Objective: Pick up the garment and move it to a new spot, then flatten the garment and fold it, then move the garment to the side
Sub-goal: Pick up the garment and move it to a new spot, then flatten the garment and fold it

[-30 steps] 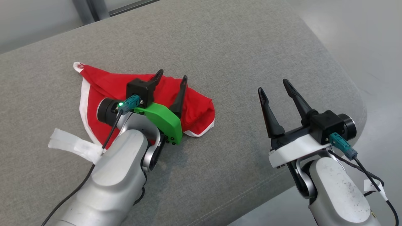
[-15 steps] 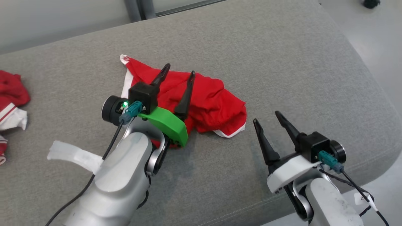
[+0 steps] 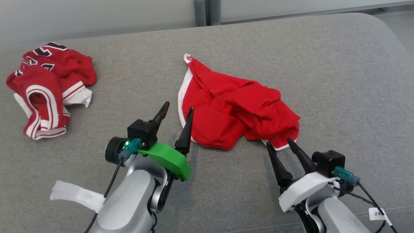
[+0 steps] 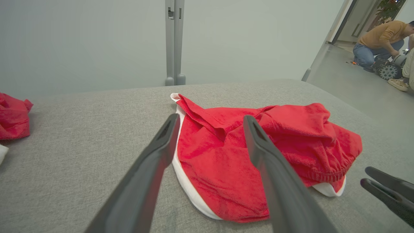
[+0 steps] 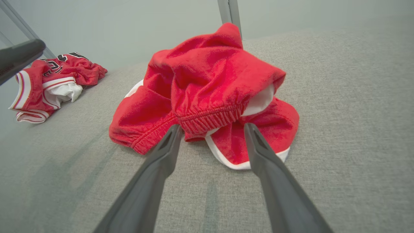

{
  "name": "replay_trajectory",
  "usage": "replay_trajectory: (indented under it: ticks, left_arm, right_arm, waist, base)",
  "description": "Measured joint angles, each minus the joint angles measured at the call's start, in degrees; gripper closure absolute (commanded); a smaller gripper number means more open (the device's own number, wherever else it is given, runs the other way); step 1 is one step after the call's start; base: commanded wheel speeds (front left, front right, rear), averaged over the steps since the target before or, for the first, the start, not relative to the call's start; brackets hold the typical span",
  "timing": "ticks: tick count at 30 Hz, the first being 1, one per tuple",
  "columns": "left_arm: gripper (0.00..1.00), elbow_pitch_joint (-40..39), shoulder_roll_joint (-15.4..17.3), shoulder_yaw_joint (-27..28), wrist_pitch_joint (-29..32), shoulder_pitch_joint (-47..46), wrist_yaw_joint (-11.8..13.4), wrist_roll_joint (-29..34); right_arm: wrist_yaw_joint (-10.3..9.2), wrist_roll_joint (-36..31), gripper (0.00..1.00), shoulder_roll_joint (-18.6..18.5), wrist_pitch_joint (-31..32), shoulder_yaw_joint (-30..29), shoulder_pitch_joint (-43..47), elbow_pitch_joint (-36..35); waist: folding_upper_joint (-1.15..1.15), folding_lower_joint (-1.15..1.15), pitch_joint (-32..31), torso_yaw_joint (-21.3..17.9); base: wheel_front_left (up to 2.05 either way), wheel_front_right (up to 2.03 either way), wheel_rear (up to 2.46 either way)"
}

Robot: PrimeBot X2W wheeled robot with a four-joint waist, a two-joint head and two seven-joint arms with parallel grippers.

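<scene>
left gripper (image 3: 179,106) hovers with its two dark fingers spread and nothing between them, tips just at the near left edge of the red garment (image 3: 233,110), beside its white trim; whether the tip nearer the cloth touches it i cannot tell. right gripper (image 3: 278,142) is spread and empty too, low over the grey cushion (image 3: 323,64), its tips pointing at the near right corner of the garment, just short of the white hem that peeks out there. the garment lies crumpled near the middle of the cushion, resting on it and held by neither gripper. one white-tipped corner reaches toward the far edge, a white border runs down its left side, and loose folds pile up across its right half. in the right wrist view a gathered elastic band (image 5: 210,118) sits at the near side of the heap, straight ahead of the open fingers. a second piece, a red jersey (image 3: 48,84) with striped white and red trim and black numbers, is bunched at the far left of the cushion, well apart from the garment. a grey post (image 4: 174,42) stands behind the cushion's far edge. in the left wrist view, off to the far right, a person (image 4: 378,38) in an ochre top crouches on the floor beside a wheeled device (image 4: 386,69).
</scene>
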Motion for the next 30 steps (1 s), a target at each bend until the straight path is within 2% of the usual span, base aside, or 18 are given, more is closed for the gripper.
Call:
replay_trajectory:
  ticks: [14, 18, 25, 30]
  left_arm:
    - [0.0, -4.5, 0.2, 3.3, -0.2, 4.3, 0.5, 2.9]
    - [0.0, -5.5, 0.5, 4.4, -0.2, 5.3, 0.5, 3.4]
    - [0.0, -6.6, 0.6, 5.1, -0.2, 7.1, 0.5, 4.1]
    - [0.0, -7.1, 0.6, 5.4, -0.2, 7.9, 0.5, 4.7]
  right_arm:
    - [0.35, 9.9, 0.0, 0.1, 0.0, 0.7, -0.3, 4.6]
    - [0.21, 10.0, 0.0, 0.1, 0.0, 0.3, -1.2, 5.3]
    - [-2.08, 11.0, 0.0, 0.2, 0.0, -1.3, -2.9, 9.1]
    - [-2.23, 11.8, 0.0, 0.2, 0.0, -1.3, -4.1, 10.1]
  waist:
    - [0.0, 0.0, -1.8, 8.7]
    - [0.0, 0.0, -2.3, 9.2]
    - [0.0, 0.0, -2.3, 9.0]
    - [0.0, 0.0, -2.3, 9.0]
  base:
    - [0.0, 0.0, 0.0]
    - [0.0, 0.0, 0.0]
    - [0.0, 0.0, 0.0]
    - [0.0, 0.0, 0.0]
